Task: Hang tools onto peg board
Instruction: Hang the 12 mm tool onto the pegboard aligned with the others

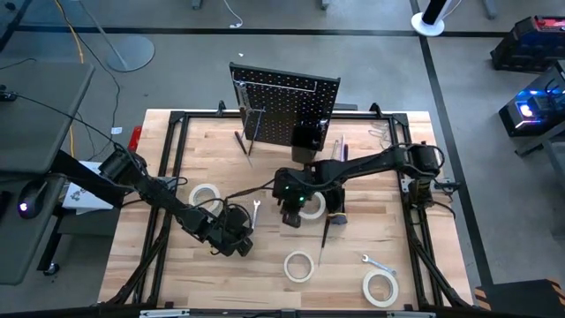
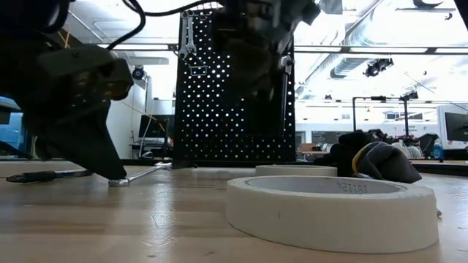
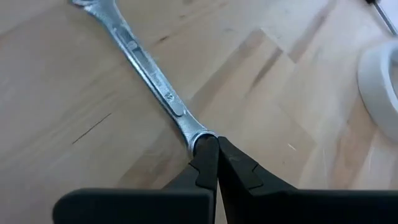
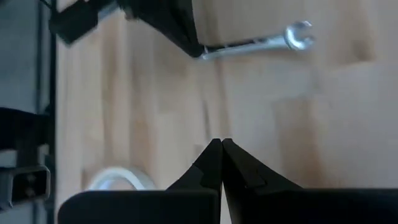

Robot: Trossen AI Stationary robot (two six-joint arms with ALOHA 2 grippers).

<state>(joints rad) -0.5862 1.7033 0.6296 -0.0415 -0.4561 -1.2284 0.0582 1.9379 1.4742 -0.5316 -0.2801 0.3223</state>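
Touching wrench [image 3: 149, 74] end: left tool [image 3: 216, 149] | right tool [image 4: 221, 149] closed, empty, mid-table

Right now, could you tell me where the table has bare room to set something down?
Bare wood lies along the table's near-left edge, below the left hand, and at the far right beside the peg board. The middle is crowded: both hands, a wrench and tape rolls sit there. Near right, a tape roll and a second wrench take up room.
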